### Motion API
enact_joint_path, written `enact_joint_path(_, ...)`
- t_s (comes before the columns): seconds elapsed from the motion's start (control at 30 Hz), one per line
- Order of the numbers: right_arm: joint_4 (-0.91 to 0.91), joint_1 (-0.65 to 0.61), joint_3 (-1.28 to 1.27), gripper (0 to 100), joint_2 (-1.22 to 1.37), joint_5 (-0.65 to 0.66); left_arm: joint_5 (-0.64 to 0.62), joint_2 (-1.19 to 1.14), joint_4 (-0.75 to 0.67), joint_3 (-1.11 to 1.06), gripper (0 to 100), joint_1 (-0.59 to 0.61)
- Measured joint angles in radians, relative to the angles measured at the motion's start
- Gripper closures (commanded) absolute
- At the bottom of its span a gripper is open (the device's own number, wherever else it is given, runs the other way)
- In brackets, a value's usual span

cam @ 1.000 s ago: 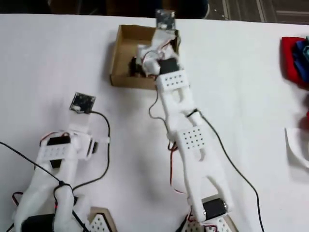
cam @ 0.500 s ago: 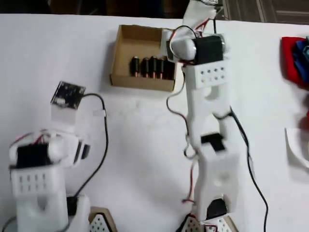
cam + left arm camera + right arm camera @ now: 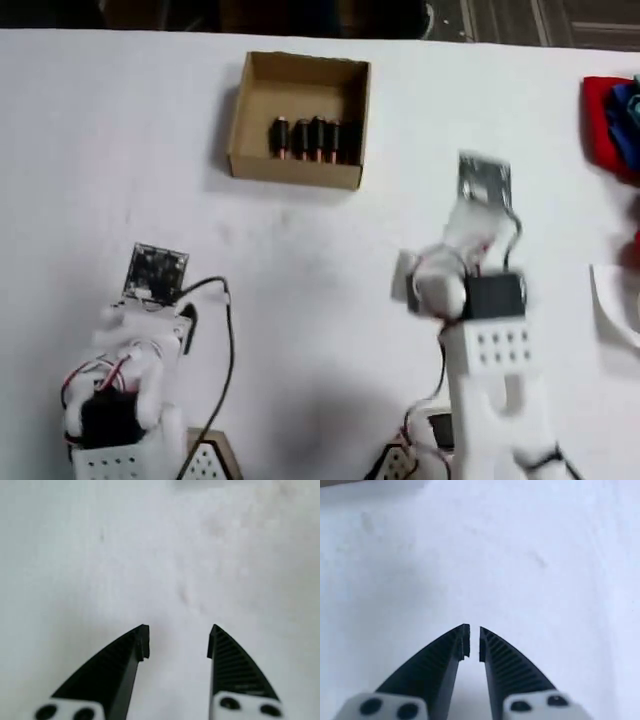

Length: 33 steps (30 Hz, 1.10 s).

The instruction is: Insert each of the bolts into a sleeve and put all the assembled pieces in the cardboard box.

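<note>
Two white plastic arms with perforated housings, at the near edge of a matte white table [image 3: 300,260]: left arm [image 3: 120,400] folded back at the near-left, right arm [image 3: 490,340] at the near-right. Both are well apart from the box.

Item 1. Cardboard box [image 3: 290,168]: shallow, rectangular, open-topped, plain brown board, standing toward the far side of the table.

Item 2. Assembled pieces [image 3: 316,139]: short dark cylinders with copper-coloured ends, lying side by side in a tight row on the box floor, closer to its near wall. The exact count cannot be told.

Item 3. Left gripper [image 3: 177,642]: black ribbed fingers [image 3: 120,665] tapering to wedge tips on white mounts. The jaws are spread with a clear gap and nothing between them, over bare table.

Item 4. Right gripper [image 3: 471,642]: same ribbed black wedges, drawn together to a thin slit and clasping nothing, over bare table.

Item 5. Small square circuit board [image 3: 155,272] on the left arm's wrist, with a thin black cable [image 3: 228,340] looping from it.

Item 6. Red cloth [image 3: 608,115], soft and bunched, at the table's right edge.
</note>
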<state>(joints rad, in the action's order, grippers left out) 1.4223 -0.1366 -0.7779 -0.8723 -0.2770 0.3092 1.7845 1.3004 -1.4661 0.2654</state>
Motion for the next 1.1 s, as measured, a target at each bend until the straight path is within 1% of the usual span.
enact_joint_path(0.1, -0.075, 0.041, -0.264, 97.7, -0.167, 0.000, 0.000, 0.011, -0.023, -0.080, 79, 0.002)
enact_joint_path(0.27, -0.092, 0.051, -0.591, 97.7, -0.488, 0.000, 0.000, 0.011, -0.023, -0.201, 79, 0.000)
enact_joint_path(0.43, -0.140, 0.052, -0.873, 97.7, -0.833, -0.002, -0.002, 0.012, -0.023, -0.204, 79, 0.000)
enact_joint_path(0.5, -0.140, 0.055, -0.895, 97.6, -0.896, -0.002, -0.002, 0.012, -0.023, -0.204, 79, 0.000)
enact_joint_path(1.1, -0.161, 0.052, -0.905, 97.6, -0.879, -0.002, -0.002, 0.012, -0.023, -0.206, 79, 0.000)
